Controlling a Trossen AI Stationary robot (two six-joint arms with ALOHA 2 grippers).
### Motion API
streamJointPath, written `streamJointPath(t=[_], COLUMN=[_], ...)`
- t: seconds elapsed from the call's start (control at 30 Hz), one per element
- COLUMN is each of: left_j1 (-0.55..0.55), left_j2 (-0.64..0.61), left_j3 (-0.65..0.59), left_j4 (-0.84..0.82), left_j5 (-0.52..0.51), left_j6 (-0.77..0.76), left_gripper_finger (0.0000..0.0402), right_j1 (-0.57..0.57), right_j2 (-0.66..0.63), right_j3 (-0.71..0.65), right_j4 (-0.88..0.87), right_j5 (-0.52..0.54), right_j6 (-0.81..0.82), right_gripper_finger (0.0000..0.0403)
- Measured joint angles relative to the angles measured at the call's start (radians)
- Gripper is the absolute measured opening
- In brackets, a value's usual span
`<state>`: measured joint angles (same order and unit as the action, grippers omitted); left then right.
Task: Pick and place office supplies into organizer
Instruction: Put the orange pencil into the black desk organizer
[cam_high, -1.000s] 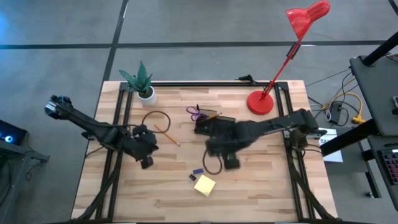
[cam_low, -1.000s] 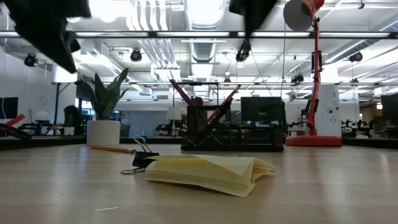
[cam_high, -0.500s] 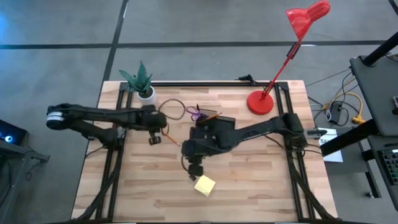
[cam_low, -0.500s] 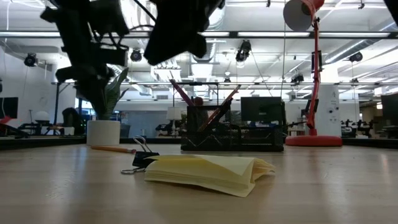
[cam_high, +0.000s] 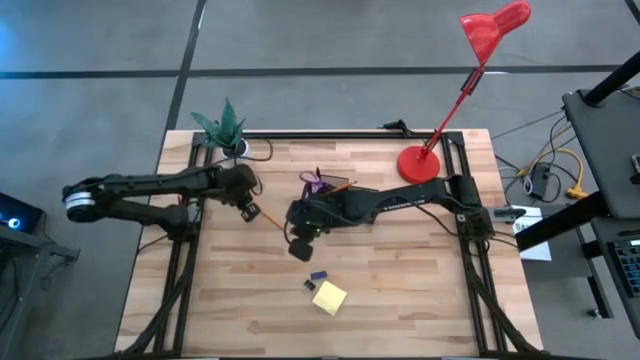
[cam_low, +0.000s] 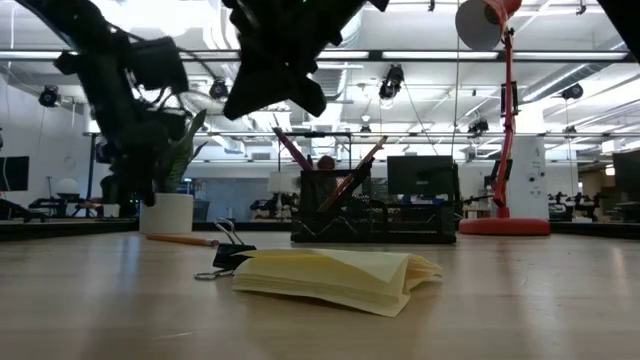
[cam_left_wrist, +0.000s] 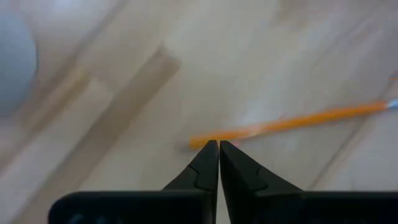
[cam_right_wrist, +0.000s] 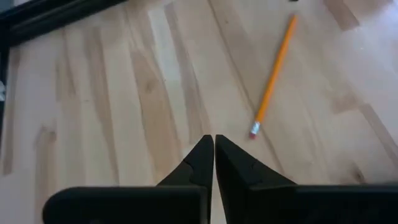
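Note:
An orange pencil lies flat on the wooden table, left of the black organizer, which holds pencils and purple-handled scissors. My left gripper is shut and hangs above the table just short of the pencil's pointed end. My right gripper is shut too, above the table near the pencil's eraser end. Toward the near edge lie a yellow sticky-note pad, a small blue piece and a black binder clip.
A potted green plant stands at the far left corner, and a red desk lamp's base sits at the far right. Bare wood spreads across the near half of the table around the pad.
My left gripper has travelled from the table's left middle toward the far edge, stopping by the pencil. My right gripper has swung from the near middle toward the left and then a little toward the far edge, ending beside the pencil. The supplies have stayed where they were.

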<state>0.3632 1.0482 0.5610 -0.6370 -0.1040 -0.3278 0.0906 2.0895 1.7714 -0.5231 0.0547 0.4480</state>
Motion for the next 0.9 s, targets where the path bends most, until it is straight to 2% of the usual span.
streamJointPath(t=[0.23, 0.47, 0.63, 0.9], left_j1=[0.006, 0.037, 0.050, 0.067], left_j2=[0.023, 0.078, 0.125, 0.154], left_j3=[-0.079, -0.089, -0.098, -0.103], left_j4=[0.071, 0.135, 0.174, 0.184], left_j5=[-0.014, -0.060, -0.053, 0.033], left_j6=[-0.111, -0.112, -0.114, -0.175], left_gripper_finger=[0.0000, 0.0000, 0.0000, 0.0000], right_j1=[0.003, 0.005, 0.007, 0.008], right_j2=[0.000, 0.000, 0.000, 0.000], right_j3=[-0.002, -0.003, -0.003, -0.003], right_j4=[0.019, 0.019, 0.022, 0.019], right_j5=[-0.002, -0.002, -0.002, -0.002], right_j6=[-0.002, -0.002, -0.002, -0.002], right_gripper_finger=[0.0009, 0.0008, 0.0008, 0.0008])
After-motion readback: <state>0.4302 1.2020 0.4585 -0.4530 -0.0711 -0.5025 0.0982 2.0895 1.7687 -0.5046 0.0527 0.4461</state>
